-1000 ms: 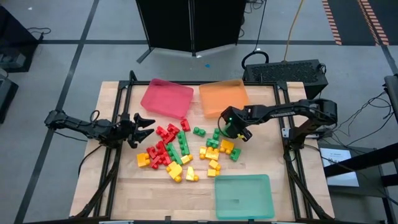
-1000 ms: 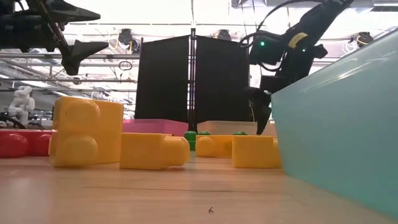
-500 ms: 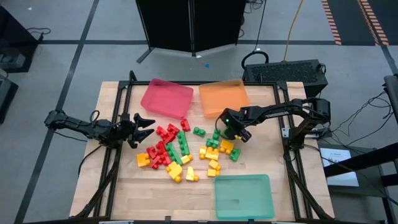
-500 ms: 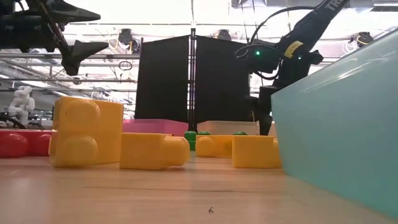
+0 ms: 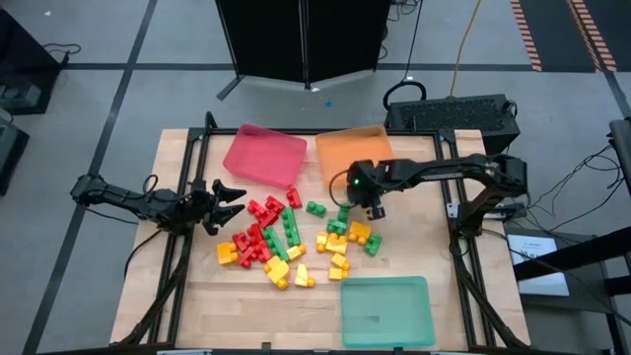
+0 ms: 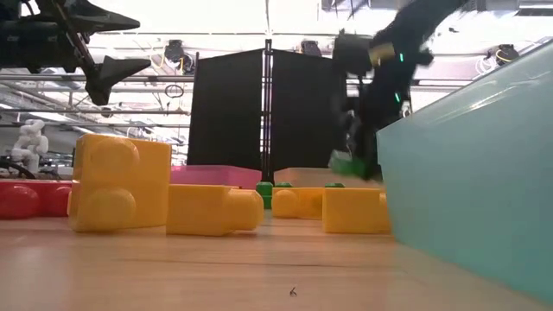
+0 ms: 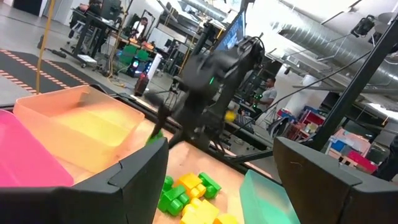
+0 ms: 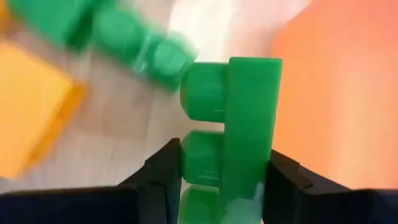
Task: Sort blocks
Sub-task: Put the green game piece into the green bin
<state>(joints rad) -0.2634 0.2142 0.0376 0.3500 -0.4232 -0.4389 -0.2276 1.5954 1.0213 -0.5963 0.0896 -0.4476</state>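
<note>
The left pincer [image 5: 235, 202] hovers wide open, the blocks [image 5: 286, 242] scattered on the worktop [image 5: 197, 296] just beyond its tips. The right pincer [image 5: 347, 200] grips a green block [image 8: 249, 124], lifted beside the orange tray [image 5: 355, 153].

Blocks [image 5: 286, 242] mid-table, two trays [image 5: 264, 154] behind them, one tray [image 5: 386, 311] in front

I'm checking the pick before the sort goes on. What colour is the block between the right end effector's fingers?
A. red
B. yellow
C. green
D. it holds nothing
C: the right wrist view shows a green block clamped between the right end effector and its two dark fingers, and the low view shows green at its tip, lifted off the table.
</note>
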